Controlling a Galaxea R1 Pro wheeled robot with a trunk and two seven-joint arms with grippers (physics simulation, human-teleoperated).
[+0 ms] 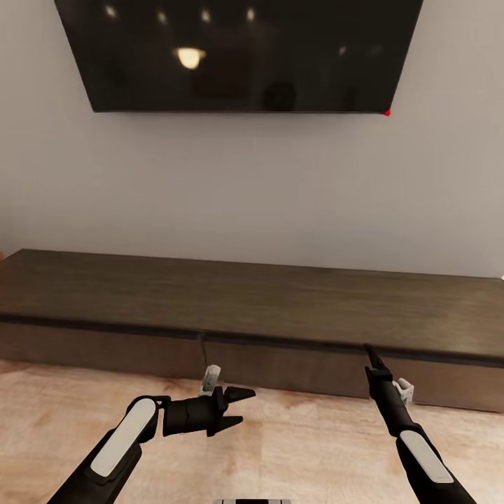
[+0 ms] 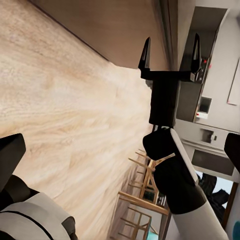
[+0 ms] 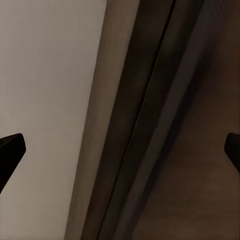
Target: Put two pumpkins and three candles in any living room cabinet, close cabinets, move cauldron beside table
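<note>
Right hand (image 1: 372,354) reaches up to the long dark-brown wooden cabinet's (image 1: 280,308) front edge, spread wide, empty. Left hand (image 1: 241,407) hovers before it, open, empty.

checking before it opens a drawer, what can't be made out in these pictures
- Cabinet: both ends cut off by the head view's side edges; the closed drawer fronts hide the insides.
- Right tool: seen edge-on in the head view, tips overlapping the cabinet's front lip, so contact is unclear; the left wrist view shows it open.
- TV: its top is cut off by the upper edge.
</note>
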